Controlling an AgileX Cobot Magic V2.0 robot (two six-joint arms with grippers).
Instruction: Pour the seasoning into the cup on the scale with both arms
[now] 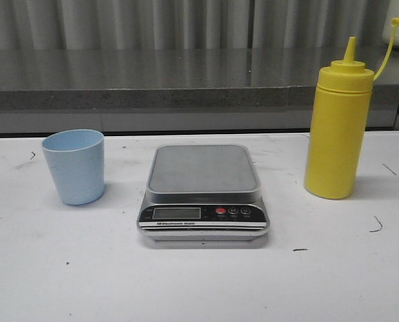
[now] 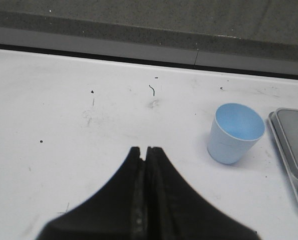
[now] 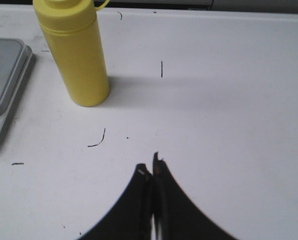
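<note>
Pale blue plastic, the cup point(image 1: 74, 166) stood upright on the white table point(image 1: 199, 282) in the front view, just left of the scale point(image 1: 204, 194) and not on it, so your first move turned on that gap: the cup lay on the left arm's side, the steel platform bare beside it. The yellow seasoning bottle point(image 1: 338, 127) stood upright well to the right of the scale, its nozzle pointing straight up and the cap strap curling off to the side. Neither arm showed in this view.

In the left wrist view, your left gripper point(image 2: 145, 150) had its fingers pressed together and held nothing; the cup sat ahead of it and off toward the scale's edge, with only marked tabletop between.

In the right wrist view, your right gripper point(image 3: 152, 168) was likewise closed and empty. The bottle stood ahead and to one side, next to the scale's corner, with nothing blocking the approach. You would have needed both pairs of fingers spread before either grasp.
</note>
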